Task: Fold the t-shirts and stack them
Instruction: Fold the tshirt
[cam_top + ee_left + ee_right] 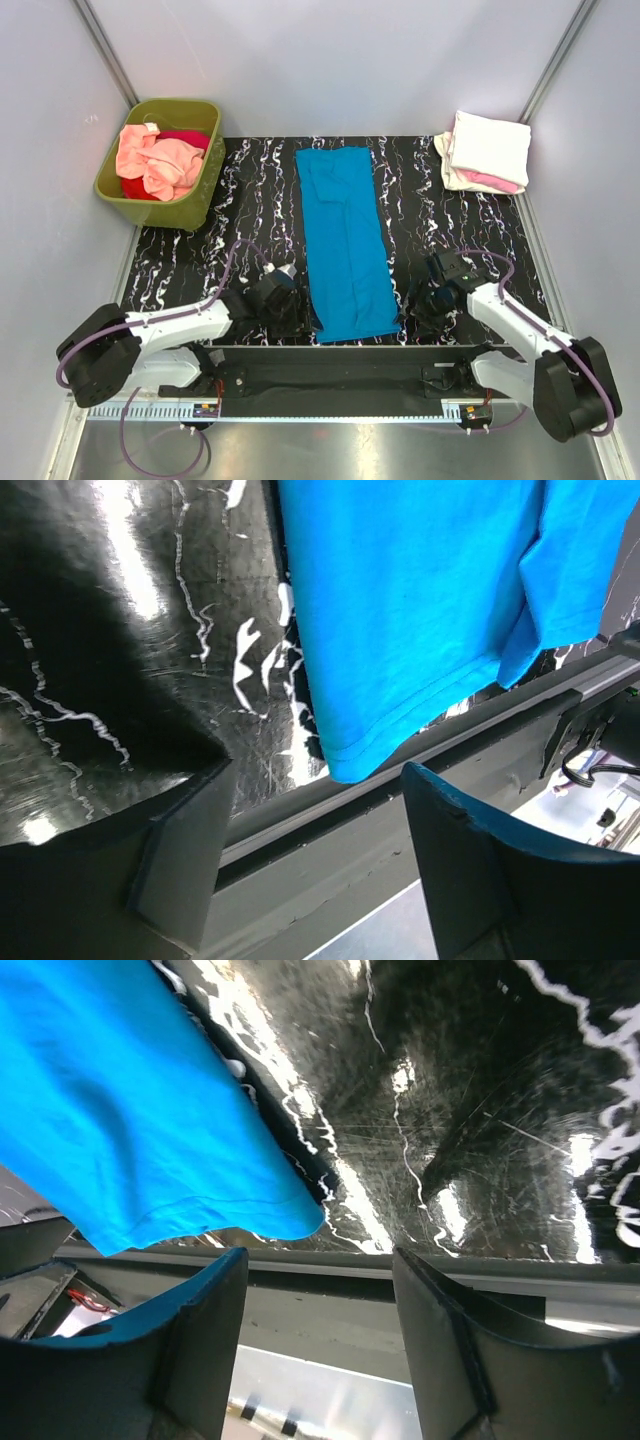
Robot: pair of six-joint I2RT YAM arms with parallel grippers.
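**Item 1: blue t-shirt** (pixel 345 240). You will find it at the centre of the black, white-veined table (pixel 250 200). It is folded lengthwise into a narrow strip running from 12 to 6 o'clock and lies flat, with its near hem reaching the table's near edge.

**Item 2: left gripper** (pixel 317 775). It sits low at 7 o'clock, just beside the strip's near-left corner. The jaws stand apart with nothing between them, and the blue hem corner lies just ahead of the fingertips.

**Item 3: right gripper** (pixel 320 1255). It sits low at 5 o'clock, near the strip's near-right corner. The jaws are spread and hold nothing, and the cloth lies to one side of them, untouched.

**Item 4: olive-green tub** (pixel 150 205). Look for it at 10 o'clock. It holds a crumpled salmon-peach t-shirt (pixel 155 160) on top of a red t-shirt (pixel 185 138).

**Item 5: folded stack.** Look for it at 2 o'clock. A cream-white t-shirt (pixel 490 145) lies on top, and a pink t-shirt (pixel 495 182) shows at the stack's near edge beneath it.
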